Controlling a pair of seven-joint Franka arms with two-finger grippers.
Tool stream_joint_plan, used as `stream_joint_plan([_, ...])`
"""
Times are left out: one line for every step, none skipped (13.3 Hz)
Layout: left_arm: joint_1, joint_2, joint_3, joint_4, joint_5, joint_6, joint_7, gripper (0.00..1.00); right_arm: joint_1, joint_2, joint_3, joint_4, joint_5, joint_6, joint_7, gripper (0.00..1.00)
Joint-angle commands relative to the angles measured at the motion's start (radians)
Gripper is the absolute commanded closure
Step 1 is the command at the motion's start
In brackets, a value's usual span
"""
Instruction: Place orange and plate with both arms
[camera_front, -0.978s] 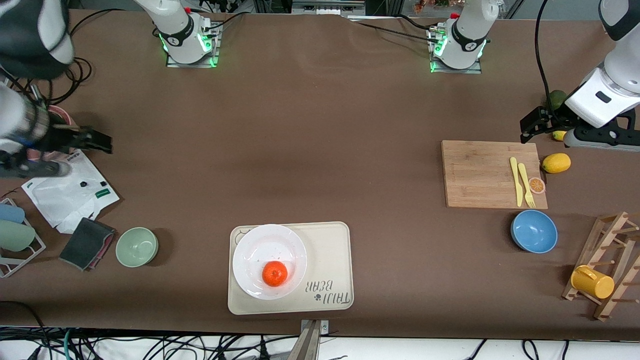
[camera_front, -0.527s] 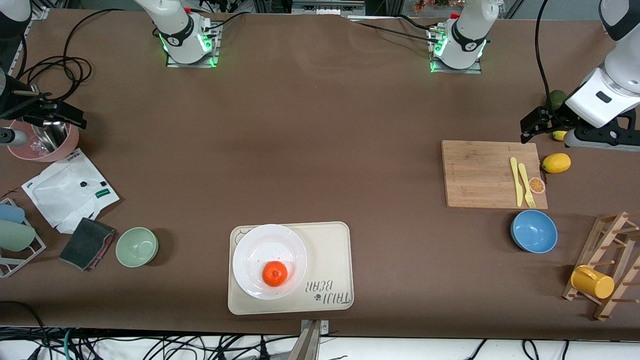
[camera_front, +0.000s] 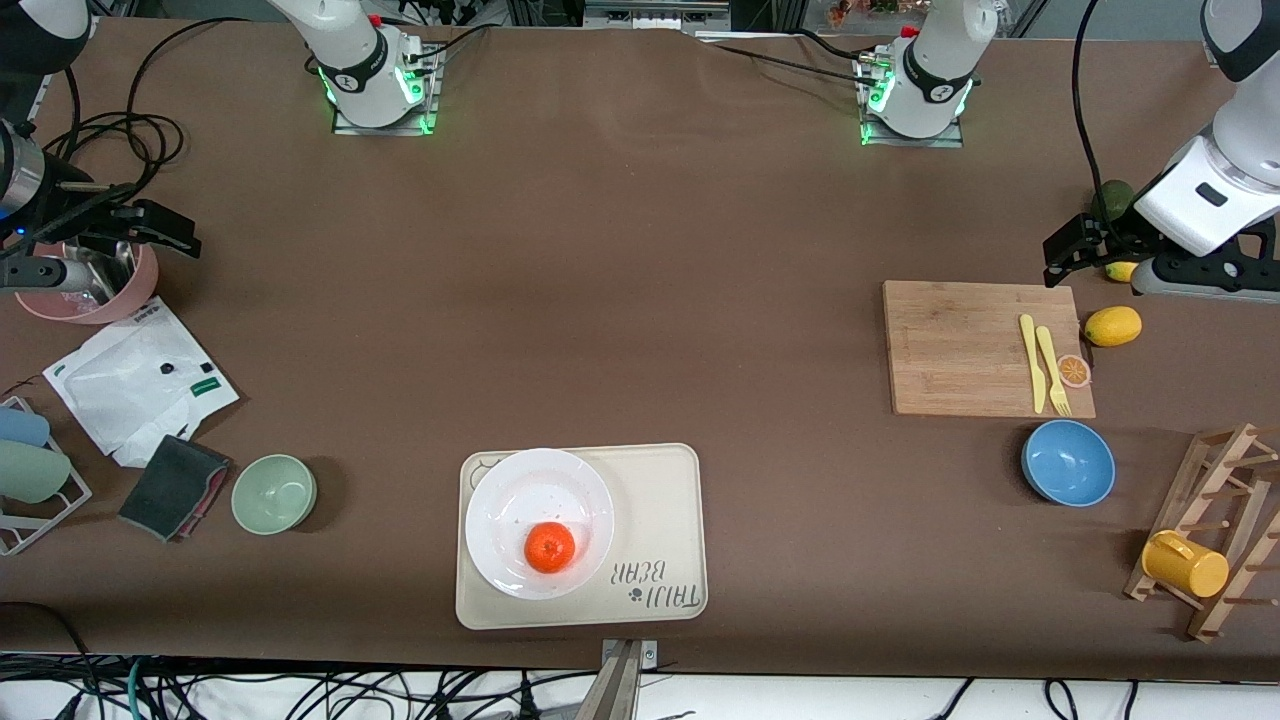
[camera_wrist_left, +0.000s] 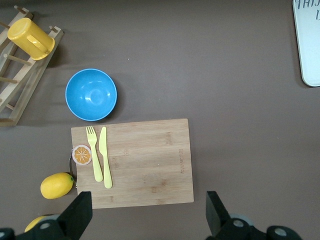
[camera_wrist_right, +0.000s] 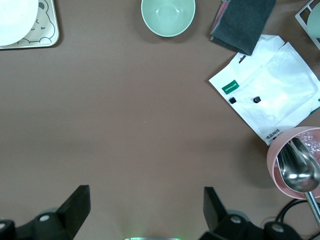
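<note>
The orange (camera_front: 550, 547) lies in the white plate (camera_front: 500, 495), which sits on the cream bear tray (camera_front: 660, 500) near the table's front-camera edge. My left gripper (camera_front: 1065, 245) hangs open and empty over the table just off the wooden cutting board (camera_front: 985, 348); in the left wrist view its gripper (camera_wrist_left: 148, 215) shows nothing between the fingers. My right gripper (camera_front: 165, 228) hangs open and empty over the table beside the pink bowl (camera_front: 95, 295); it also shows in the right wrist view (camera_wrist_right: 145, 205), with the plate (camera_wrist_right: 15, 15) at a corner.
The board carries a yellow knife and fork (camera_front: 1044, 362) and an orange slice (camera_front: 1074, 371); a lemon (camera_front: 1112, 326) lies beside it. A blue bowl (camera_front: 1068, 462), a wooden rack with a yellow mug (camera_front: 1185, 563), a green bowl (camera_front: 274, 493), a white pouch (camera_front: 140, 380) and a dark cloth (camera_front: 175, 485) stand around.
My right gripper has swung up from over the white pouch to beside the pink bowl, toward the robots' bases. The left arm, orange and plate have hardly moved.
</note>
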Motion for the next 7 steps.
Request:
stream_joint_plan([0.006, 0.003, 0.002, 0.047, -0.028, -0.018, 0.013, 0.00, 0.002, 0.001, 0.000, 0.016, 0.013, -0.008, 0.013, 0.00])
stream_joint_plan([0.006, 0.003, 0.002, 0.050, -0.028, -0.020, 0.013, 0.00, 0.002, 0.001, 0.000, 0.016, 0.013, -0.008, 0.013, 0.00])
stream_joint_plan([0.006, 0.003, 0.002, 0.048, -0.027, -0.020, 0.015, 0.00, 0.002, 0.001, 0.000, 0.015, 0.013, -0.007, 0.013, 0.00])
stream_joint_plan([0.006, 0.003, 0.002, 0.050, -0.027, -0.021, 0.015, 0.00, 0.002, 0.002, 0.000, 0.016, 0.013, -0.004, 0.013, 0.00])
stream_joint_plan([0.006, 0.003, 0.002, 0.050, -0.028, -0.021, 0.014, 0.00, 0.002, 0.001, 0.000, 0.016, 0.013, -0.007, 0.013, 0.00])
stream_joint_plan([0.006, 0.003, 0.002, 0.050, -0.028, -0.021, 0.013, 0.00, 0.002, 0.002, 0.000, 0.016, 0.013, -0.005, 0.013, 0.00])
stream_joint_plan([0.006, 0.001, 0.002, 0.052, -0.028, -0.021, 0.013, 0.00, 0.000, 0.002, 0.000, 0.015, 0.014, -0.004, 0.013, 0.00])
